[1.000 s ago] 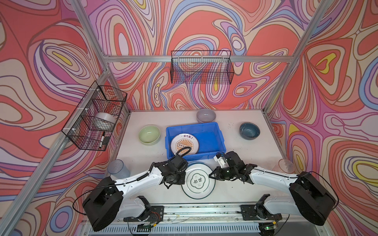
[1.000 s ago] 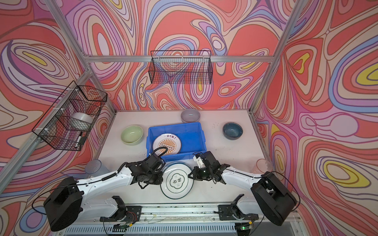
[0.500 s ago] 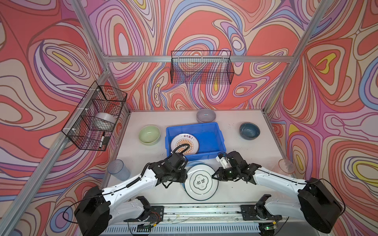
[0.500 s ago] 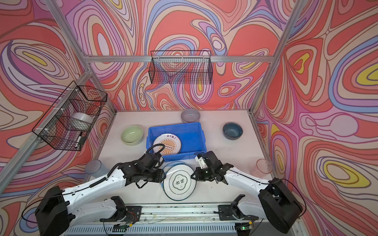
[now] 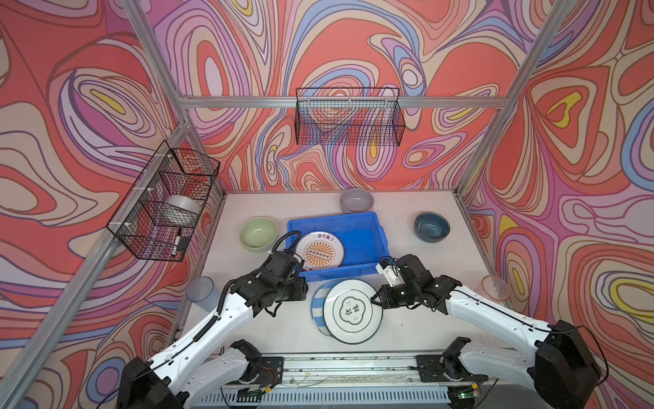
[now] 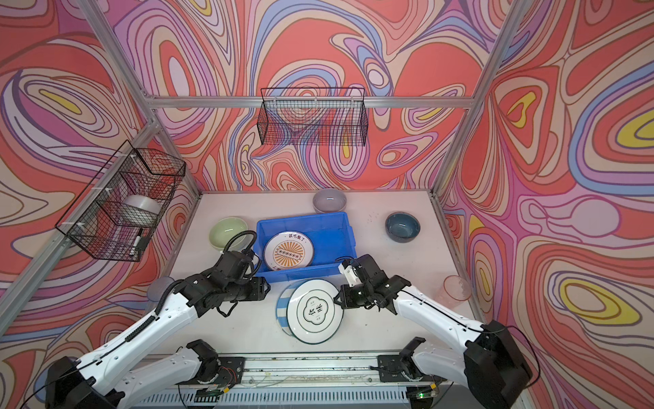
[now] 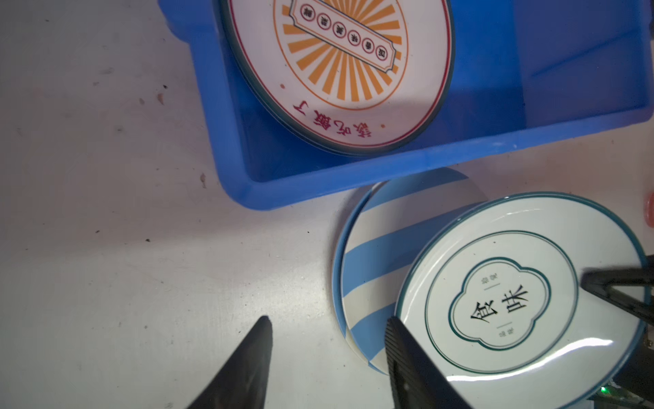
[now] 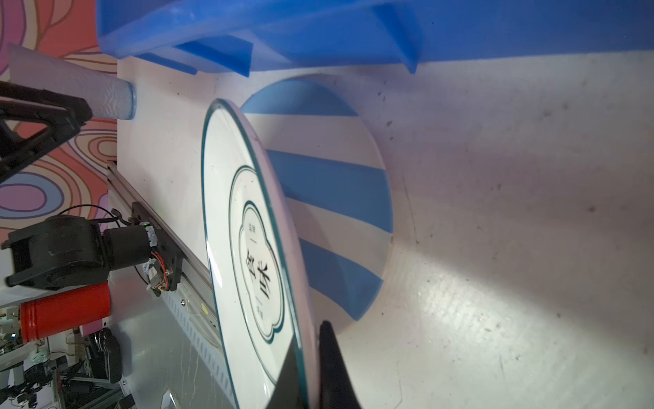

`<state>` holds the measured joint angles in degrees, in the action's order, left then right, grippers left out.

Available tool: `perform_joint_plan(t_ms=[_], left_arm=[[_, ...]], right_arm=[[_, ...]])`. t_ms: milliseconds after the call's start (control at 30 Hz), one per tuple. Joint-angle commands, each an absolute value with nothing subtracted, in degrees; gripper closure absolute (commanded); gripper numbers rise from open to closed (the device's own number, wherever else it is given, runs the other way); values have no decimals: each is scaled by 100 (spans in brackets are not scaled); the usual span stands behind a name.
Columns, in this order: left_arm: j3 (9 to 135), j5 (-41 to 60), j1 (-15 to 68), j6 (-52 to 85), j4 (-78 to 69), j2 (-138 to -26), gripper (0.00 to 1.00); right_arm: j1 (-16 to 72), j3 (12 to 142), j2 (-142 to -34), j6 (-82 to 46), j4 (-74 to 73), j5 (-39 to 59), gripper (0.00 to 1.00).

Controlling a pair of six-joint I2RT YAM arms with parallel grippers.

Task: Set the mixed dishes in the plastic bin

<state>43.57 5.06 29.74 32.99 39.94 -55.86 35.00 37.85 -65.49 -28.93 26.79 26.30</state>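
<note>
Mixed dishes are spread over a white table [image 5: 276,333], some close to the two grippers and some well beyond them. The plastic bin [image 5: 381,236], bright blue with a lipped rim, is set just beyond both grippers, and its near wall is close to each. Inside it, on the side nearer the left gripper [image 7: 329,321], an orange sunburst plate [image 5: 319,252] is laid flat on the bin's floor.

Between the two grippers a green-rimmed plate [image 5: 353,311] is held. Its rim is clamped between the closed fingers of the right gripper [image 8: 309,357], and it appears tilted, with the gripped edge raised. Beneath it, offset toward the left gripper, a blue-white striped plate [image 5: 317,308] is laid flat on the table, right beside the bin's near wall.

The left gripper is released. Its fingers [image 7: 254,354] are parted with nothing between them, one tip over bare table and the other at the edge of the green-rimmed plate. Whether that tip touches the plate cannot be told.

A pale green bowl [image 5: 258,234] is seen beyond the left gripper, just beside the bin. A lilac bowl [image 5: 356,200] is placed behind the bin's far wall, farthest from both grippers. A teal bowl [image 5: 432,226] is found beyond the right gripper, apart from the bin. A translucent blue tumbler [image 5: 200,289] is stood outboard of the left gripper, and a pink tumbler [image 5: 495,287] outboard of the right gripper, each at the table's edge.
</note>
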Motion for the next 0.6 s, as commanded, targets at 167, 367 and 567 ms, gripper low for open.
perform_joint_plan(t_ms=[167,367,567], left_arm=[[4735,489,2284,3138,4129,-5673,44],[4882,266,1887,3164,3943,-6013,46],[4928,247,1804,3234,3489,-6287,48]], right_arm=[[3397,4615,-6734,-2760,2514,3145,100],[3088,5362,-7043,-2876,2811,3034,100],[2910,6124,-7493,-2946,2866,2729,100]])
